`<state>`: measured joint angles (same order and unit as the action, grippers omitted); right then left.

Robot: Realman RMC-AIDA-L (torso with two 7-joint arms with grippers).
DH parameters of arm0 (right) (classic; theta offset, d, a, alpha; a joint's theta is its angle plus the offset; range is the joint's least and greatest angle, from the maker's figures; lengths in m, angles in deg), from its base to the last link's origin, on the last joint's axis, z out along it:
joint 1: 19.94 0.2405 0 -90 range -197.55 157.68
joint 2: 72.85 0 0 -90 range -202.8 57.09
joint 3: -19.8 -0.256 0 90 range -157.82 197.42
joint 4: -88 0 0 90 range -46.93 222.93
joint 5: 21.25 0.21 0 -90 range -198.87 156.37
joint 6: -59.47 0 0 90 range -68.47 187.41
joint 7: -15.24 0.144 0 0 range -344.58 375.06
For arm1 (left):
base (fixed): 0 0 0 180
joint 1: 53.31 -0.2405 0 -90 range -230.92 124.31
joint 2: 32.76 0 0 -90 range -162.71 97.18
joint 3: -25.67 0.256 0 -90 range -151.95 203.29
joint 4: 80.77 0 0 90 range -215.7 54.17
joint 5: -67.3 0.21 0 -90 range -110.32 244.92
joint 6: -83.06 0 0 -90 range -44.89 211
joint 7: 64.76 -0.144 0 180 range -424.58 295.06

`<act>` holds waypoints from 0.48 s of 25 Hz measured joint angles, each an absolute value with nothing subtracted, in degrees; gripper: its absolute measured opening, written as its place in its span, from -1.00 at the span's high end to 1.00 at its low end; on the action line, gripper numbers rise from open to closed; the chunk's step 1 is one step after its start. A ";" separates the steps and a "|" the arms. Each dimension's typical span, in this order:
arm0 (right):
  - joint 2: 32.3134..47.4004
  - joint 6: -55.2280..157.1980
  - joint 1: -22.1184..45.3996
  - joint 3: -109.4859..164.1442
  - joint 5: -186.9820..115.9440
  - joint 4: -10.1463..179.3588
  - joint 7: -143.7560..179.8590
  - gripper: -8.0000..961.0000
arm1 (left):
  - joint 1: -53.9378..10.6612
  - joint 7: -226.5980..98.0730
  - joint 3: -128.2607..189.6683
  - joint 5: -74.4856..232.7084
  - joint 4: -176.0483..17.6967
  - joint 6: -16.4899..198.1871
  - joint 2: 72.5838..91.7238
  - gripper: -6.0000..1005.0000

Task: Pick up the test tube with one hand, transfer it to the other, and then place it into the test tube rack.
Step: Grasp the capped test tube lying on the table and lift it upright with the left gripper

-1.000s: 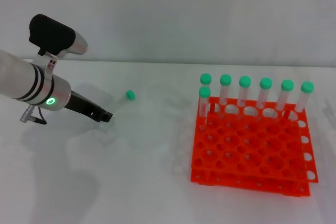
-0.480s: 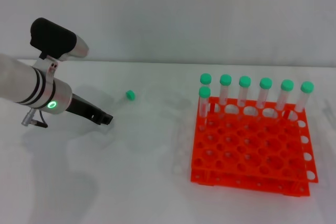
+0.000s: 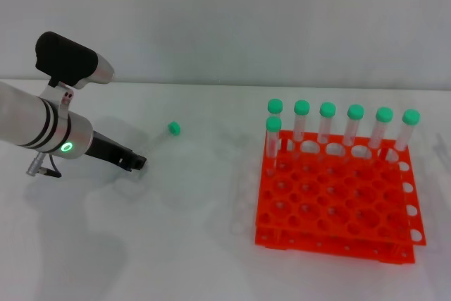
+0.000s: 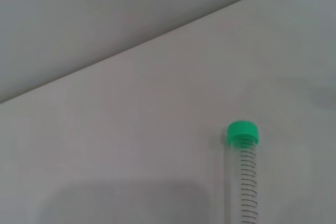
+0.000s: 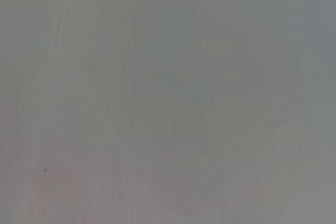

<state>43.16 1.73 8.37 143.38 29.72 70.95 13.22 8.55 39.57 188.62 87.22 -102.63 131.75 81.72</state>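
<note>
The test tube lies flat on the white table; its green cap (image 3: pixel 174 128) shows in the head view and the clear body runs from it toward my left gripper. In the left wrist view the tube (image 4: pixel 242 182) shows its green cap and graduation marks. My left gripper (image 3: pixel 135 162), black on the silver-white arm with a green light, is low over the table with its fingers around the tube's body. The orange test tube rack (image 3: pixel 338 206) stands at the right. My right gripper is out of view; the right wrist view shows only a blank grey surface.
Several green-capped tubes (image 3: pixel 328 121) stand upright in the rack's back row, and one more (image 3: pixel 273 135) in the second row at its left end. The white table (image 3: pixel 197 244) meets a grey wall behind.
My left arm has drawn back slightly to the left and toward me, so the gripper sits a little farther from the tube's cap. The tube and rack have not moved.
</note>
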 joint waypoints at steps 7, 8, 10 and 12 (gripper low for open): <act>43.16 1.72 8.36 143.38 29.73 70.95 13.22 -0.80 | 8.48 39.28 188.63 87.22 -102.64 131.14 81.79 0.45; 43.16 1.73 8.36 143.38 29.73 70.95 13.22 -0.80 | 8.51 39.21 188.63 87.22 -102.65 131.04 81.83 0.50; 43.16 1.73 8.36 143.38 29.73 70.95 13.22 -0.80 | 8.65 38.95 188.63 87.29 -102.65 130.72 81.97 0.58; 43.16 1.73 8.36 143.38 29.73 70.95 13.22 -0.80 | 8.78 38.43 188.64 87.40 -102.65 130.32 82.07 0.59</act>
<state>43.16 1.73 8.36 143.38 29.73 70.95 13.22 8.78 38.43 188.64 87.40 -102.65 130.32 82.07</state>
